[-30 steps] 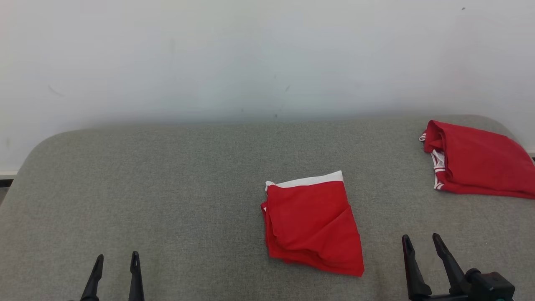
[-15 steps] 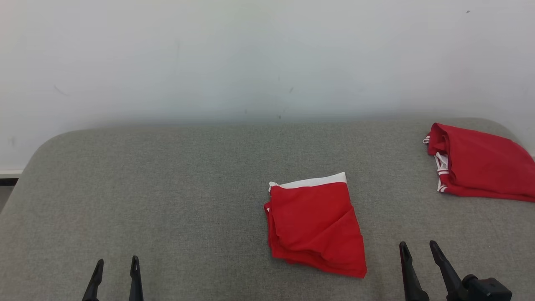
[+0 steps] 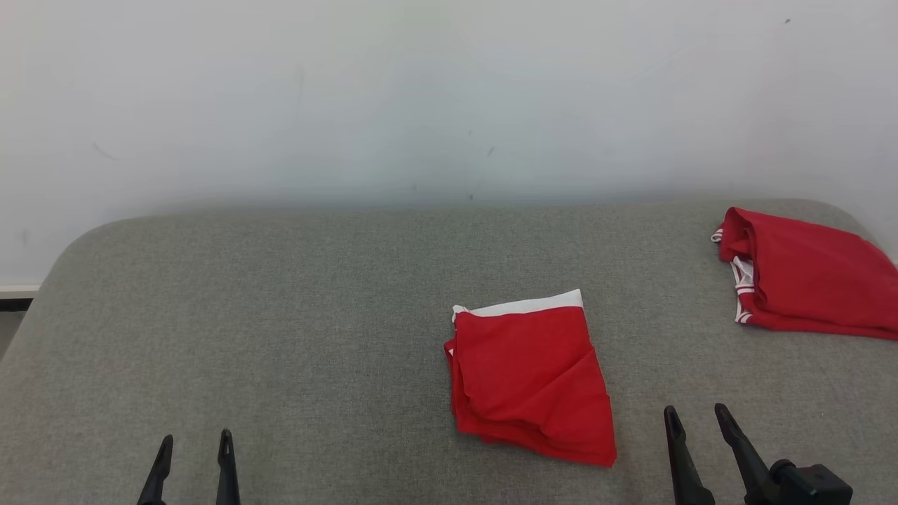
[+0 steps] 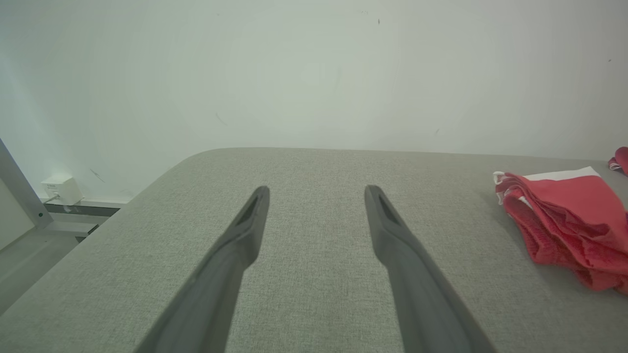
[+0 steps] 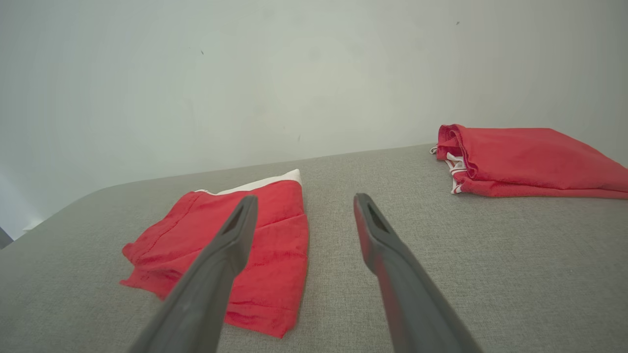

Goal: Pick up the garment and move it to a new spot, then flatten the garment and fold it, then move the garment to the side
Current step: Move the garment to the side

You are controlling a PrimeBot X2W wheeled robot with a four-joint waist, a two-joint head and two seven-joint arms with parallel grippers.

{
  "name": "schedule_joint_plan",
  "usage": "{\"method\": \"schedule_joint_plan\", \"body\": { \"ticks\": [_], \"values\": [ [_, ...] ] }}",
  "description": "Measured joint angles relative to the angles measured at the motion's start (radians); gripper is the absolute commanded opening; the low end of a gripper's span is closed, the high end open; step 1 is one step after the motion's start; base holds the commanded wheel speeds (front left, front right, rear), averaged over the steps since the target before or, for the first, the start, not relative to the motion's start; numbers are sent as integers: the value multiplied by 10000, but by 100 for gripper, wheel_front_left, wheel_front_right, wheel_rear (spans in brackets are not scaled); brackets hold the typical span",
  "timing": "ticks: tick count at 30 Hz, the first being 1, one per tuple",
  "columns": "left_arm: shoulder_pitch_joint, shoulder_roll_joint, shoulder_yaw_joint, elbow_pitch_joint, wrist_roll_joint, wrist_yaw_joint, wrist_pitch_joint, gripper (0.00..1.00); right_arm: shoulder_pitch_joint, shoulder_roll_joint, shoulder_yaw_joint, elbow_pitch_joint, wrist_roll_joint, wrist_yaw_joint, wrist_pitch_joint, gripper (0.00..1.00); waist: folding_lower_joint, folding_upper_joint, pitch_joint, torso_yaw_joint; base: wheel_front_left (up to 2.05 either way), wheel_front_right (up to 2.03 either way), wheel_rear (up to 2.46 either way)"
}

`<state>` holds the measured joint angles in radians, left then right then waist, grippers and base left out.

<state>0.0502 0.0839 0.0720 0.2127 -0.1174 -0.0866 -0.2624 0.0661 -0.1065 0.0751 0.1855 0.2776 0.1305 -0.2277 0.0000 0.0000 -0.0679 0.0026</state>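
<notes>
Grey fabric surface (image 3: 280, 315): folded red garment (image 3: 530, 382) centre, red bundle (image 3: 807, 280) right.

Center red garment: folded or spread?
Folded: the center garment lies as a compact stack, with layered edges visible along its left and near sides.

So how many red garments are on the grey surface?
2. One folded garment lies near the middle, right of centre; another garment sits at the far right edge, partly cut off.

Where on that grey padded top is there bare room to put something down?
The widest bare stretch is the left half of the grey top, from the wall down to the left gripper and across to the folded red garment. A narrower strip lies between it and the second red garment far right. Tightest: right front, by the right gripper.
</notes>
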Motion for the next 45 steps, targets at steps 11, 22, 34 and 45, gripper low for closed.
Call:
{"method": "schedule_joint_plan", "body": {
  "ticks": [11, 22, 34, 45],
  "values": [
    [-18, 17, -86, 6, -58, 46, 0, 100, -267, 12, 159, 161, -46, 0, 151, 100, 0, 0, 29, 62, 0, 0, 0],
    [-151, 8, -278, 46, -79, 31, 0, 100, -2576, -573, 437, 2052, 410, 0, 897, 100, 2, 0, 204, 357, 0, 0, 0],
    [-532, -12, -516, 240, -113, -27, 0, 100, -4744, -757, 1055, 5334, 548, 0, 1440, 100, 2, 0, 556, 935, 0, 0, 0],
    [-965, -63, -713, 299, -134, -102, 0, 100, -6054, -610, 1457, 8031, 754, 0, 1218, 100, 3, 1, 1179, 1383, 0, 0, 0]
  ]
}}
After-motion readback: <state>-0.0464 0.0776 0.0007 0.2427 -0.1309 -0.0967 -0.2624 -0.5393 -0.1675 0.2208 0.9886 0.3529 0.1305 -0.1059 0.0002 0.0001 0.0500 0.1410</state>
